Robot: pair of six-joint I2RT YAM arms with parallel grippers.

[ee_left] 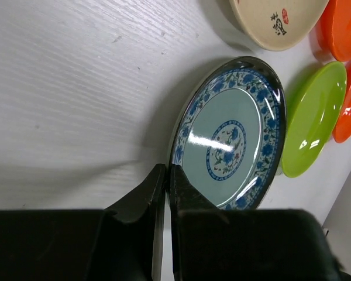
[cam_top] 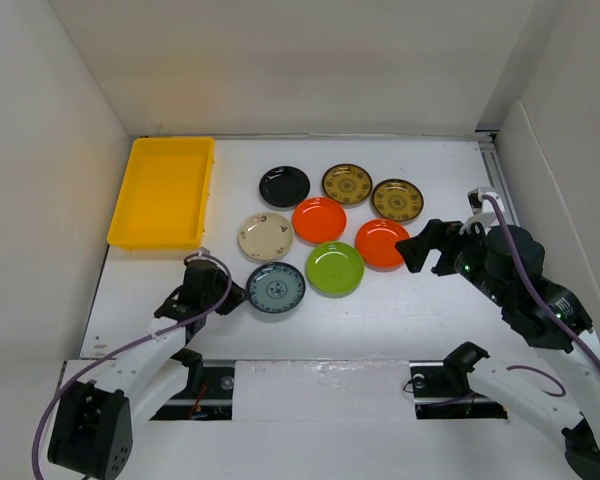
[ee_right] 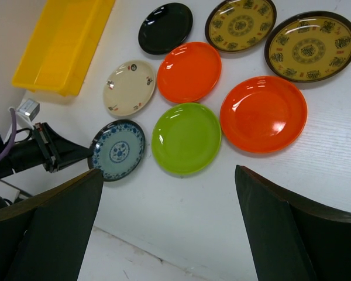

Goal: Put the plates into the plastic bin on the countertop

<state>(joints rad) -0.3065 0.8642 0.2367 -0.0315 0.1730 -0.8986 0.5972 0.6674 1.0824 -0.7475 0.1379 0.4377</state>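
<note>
My left pincer (ee_left: 167, 170) is pinching the rim of the blue plate (ee_left: 231, 140), which is lying beside the green plate (ee_left: 313, 117), well apart from the yellow bin (cam_top: 140, 237); this thin bite is risking a slip on lifting. My right pincer (cam_top: 425, 247) is hanging spread

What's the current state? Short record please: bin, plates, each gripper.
bin: plastic bin, far left, no plates in it
plates: eight, all on the countertop, right of the bin
left gripper: shut at the left rim of the blue-patterned plate; cannot tell if the rim is pinched
right gripper: open, holding nothing, raised above the plates near the right orange plate
task progress: no plate placed yet
</note>
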